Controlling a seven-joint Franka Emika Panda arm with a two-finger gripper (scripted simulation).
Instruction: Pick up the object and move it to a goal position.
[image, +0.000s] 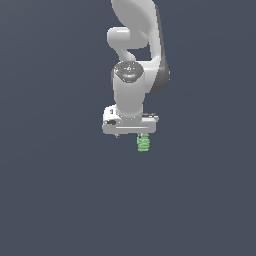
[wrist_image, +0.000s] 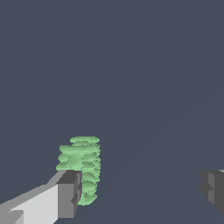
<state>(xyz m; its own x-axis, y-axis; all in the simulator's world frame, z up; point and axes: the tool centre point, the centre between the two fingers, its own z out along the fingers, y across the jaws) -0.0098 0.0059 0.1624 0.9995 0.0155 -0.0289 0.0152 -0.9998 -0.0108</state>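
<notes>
The object (image: 143, 144) is a small bright green ribbed stub standing upright just under the white gripper hand, toward the exterior view's right. In the wrist view the object (wrist_image: 81, 168) stands not between the jaws but beneath and behind one grey fingertip (wrist_image: 69, 194); whether they touch is unclear. The other fingertip (wrist_image: 213, 190) is far from it. My gripper (wrist_image: 140, 192) is open wide and grips nothing. In the exterior view the gripper (image: 130, 135) points straight down and its fingers are mostly hidden under the hand.
A plain dark grey-blue surface (image: 60, 200) fills both views. The white arm (image: 135, 60) rises behind the gripper. No goal marker shows.
</notes>
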